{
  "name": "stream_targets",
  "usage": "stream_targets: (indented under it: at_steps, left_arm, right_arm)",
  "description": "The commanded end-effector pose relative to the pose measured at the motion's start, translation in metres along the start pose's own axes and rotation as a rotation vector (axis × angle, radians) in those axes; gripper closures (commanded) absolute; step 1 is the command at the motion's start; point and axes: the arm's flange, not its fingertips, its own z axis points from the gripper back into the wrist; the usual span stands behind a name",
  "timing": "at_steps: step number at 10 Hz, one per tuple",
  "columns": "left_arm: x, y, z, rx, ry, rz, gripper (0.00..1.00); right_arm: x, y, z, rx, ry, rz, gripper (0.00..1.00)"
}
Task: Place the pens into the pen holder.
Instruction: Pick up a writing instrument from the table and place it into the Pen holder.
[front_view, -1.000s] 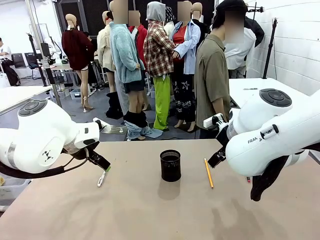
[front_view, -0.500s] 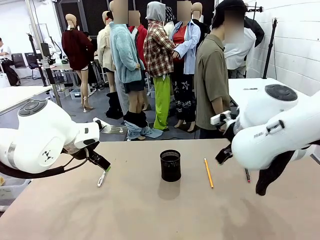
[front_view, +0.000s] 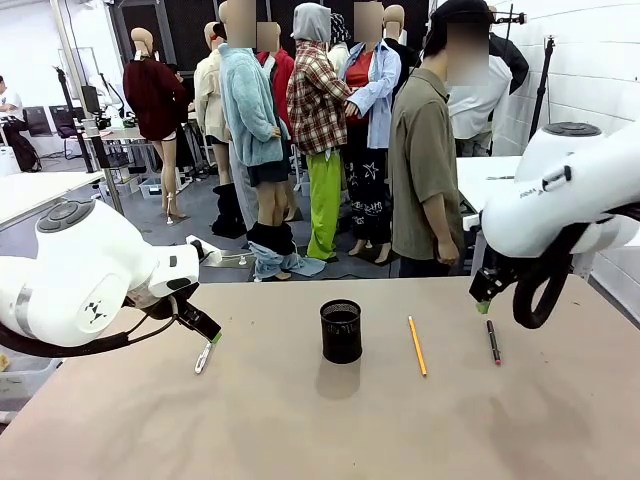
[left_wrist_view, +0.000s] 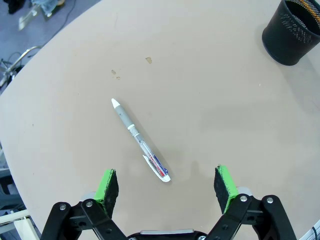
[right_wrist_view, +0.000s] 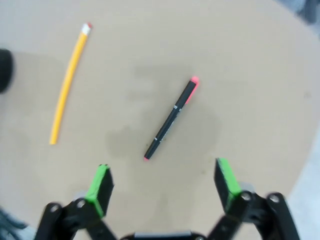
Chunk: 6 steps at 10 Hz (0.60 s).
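Desk (front_view: 300, 430): tan, open room around pen holder (front_view: 341, 331).
Left tool (left_wrist_view: 165, 176): spread, white pen (left_wrist_view: 139, 141) lying just ahead.
Right tool (right_wrist_view: 162, 172): spread above black pen (right_wrist_view: 171, 119); pencil (right_wrist_view: 69, 82) beside.

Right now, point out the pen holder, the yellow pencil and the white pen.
pen holder (front_view: 341, 340), front view, mesh wall.
yellow pencil (right_wrist_view: 67, 84), right wrist view, mid-shaft.
white pen (left_wrist_view: 139, 141), left wrist view, mid-barrel.

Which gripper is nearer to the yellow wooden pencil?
Right. The right gripper hovers by the black red-tipped pen beside the yellow wooden pencil; the left gripper is beyond the black wire-mesh cup.
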Motion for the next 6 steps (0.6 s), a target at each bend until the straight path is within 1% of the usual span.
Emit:
stream_targets:
  at_steps: [1, 2, 4, 6]
  left_arm:
    - [0.000, 0.001, 0.000, 0.000, -0.001, 0.003, 0.00]
    - [0.000, 0.001, 0.000, 0.000, -0.001, 0.003, 0.00]
    - [0.000, 0.001, 0.000, 0.000, -0.001, 0.003, 0.00]
    - [0.000, 0.001, 0.000, 0.000, -0.001, 0.003, 0.00]
  right_arm:
    - [0.021, -0.010, -0.022, 0.069, 0.115, -0.038, 0.00]
    - [0.025, -0.014, -0.035, 0.061, 0.155, -0.059, 0.00]
    - [0.033, -0.017, -0.063, 0.055, 0.202, -0.092, 0.00]
    - [0.041, -0.019, -0.089, 0.069, 0.232, -0.115, 0.00]
